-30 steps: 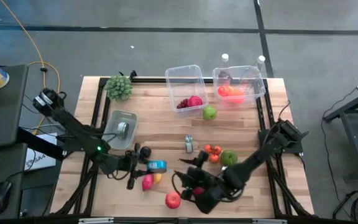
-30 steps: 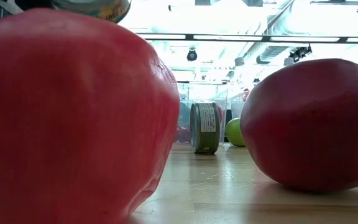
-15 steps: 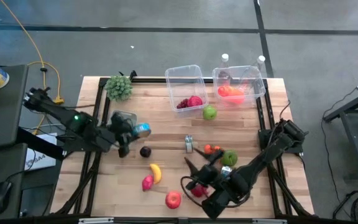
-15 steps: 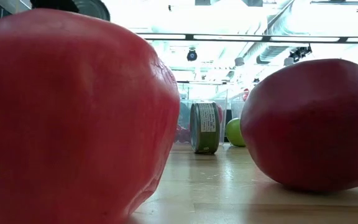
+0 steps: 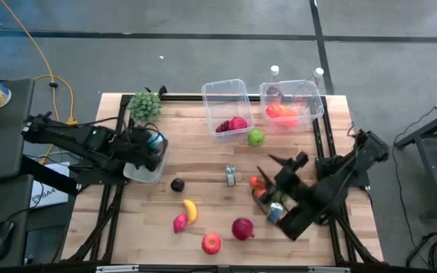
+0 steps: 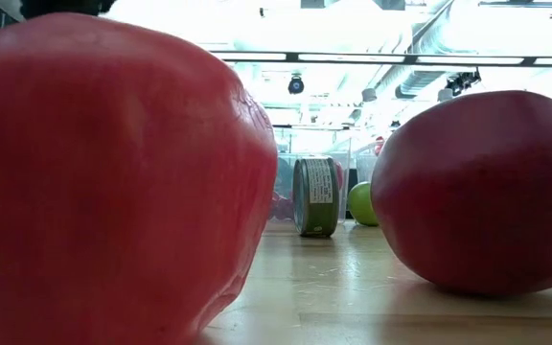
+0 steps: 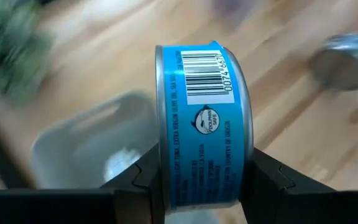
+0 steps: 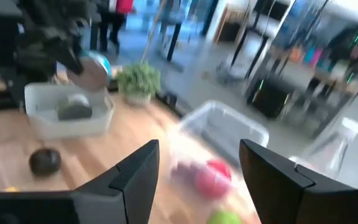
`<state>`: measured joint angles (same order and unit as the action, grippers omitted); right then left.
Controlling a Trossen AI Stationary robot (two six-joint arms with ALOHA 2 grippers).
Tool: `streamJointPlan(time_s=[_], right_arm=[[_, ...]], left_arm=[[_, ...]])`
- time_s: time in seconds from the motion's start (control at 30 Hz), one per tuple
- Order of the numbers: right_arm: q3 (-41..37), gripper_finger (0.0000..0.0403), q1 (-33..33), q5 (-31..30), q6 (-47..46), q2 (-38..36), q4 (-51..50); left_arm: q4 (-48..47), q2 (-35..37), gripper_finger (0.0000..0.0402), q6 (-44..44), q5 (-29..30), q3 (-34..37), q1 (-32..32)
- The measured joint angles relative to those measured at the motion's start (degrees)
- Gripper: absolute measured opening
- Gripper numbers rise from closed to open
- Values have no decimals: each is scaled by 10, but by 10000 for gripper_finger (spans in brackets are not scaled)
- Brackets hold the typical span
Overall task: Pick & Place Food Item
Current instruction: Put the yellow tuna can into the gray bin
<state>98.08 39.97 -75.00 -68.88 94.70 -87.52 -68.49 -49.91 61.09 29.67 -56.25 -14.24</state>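
- blue tuna can (image 7: 202, 121), clamped on its two flat ends between the left gripper (image 7: 201, 180) fingers, held above the grey bin (image 7: 92, 149) at the table's left edge.
- label on the can: white barcode panel with digits reading roughly "0074 6670", a round "dolphin safe" badge under it, then lines of small white print too fine to read.
- in the high view, same can (image 5: 155, 141) a small blue spot at the left gripper (image 5: 152, 147), over the grey bin (image 5: 144, 171), just beside the green leafy bunch (image 5: 146, 105).
- inside the bin, one dull grey round item (image 8: 74, 109), seen from the right wrist.
- right gripper (image 5: 283, 168) raised over the table's right half, fingers apart, holding nothing, above the orange pieces (image 5: 256, 182) and a green fruit.
- loose on the wooden table (image 5: 203, 152): dark plum (image 5: 177, 184), banana (image 5: 190, 210), pink fruit (image 5: 180, 223), red apple (image 5: 212, 243), dark red apple (image 5: 242, 227), small upright tin (image 5: 231, 176), green apple (image 5: 256, 137).
- two clear tubs at the far edge: one (image 5: 226, 95) with red fruit, the other (image 5: 290, 102) with orange fruit.
- low view filled by two red fruits close up; upright tin (image 6: 315, 196) between them, label unreadable.
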Motion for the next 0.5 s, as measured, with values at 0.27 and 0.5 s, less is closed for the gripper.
streamJointPlan(time_s=[0.27, 0.5], right_arm=[[-39, 210, 4, 98, 39, -36, -4], [-107, 210, -5, 152, 10, -37, -6]], left_arm=[[-70, -3, 135, 103, -36, 0, 37], [-77, -19, 135, 154, -59, 1, -13]])
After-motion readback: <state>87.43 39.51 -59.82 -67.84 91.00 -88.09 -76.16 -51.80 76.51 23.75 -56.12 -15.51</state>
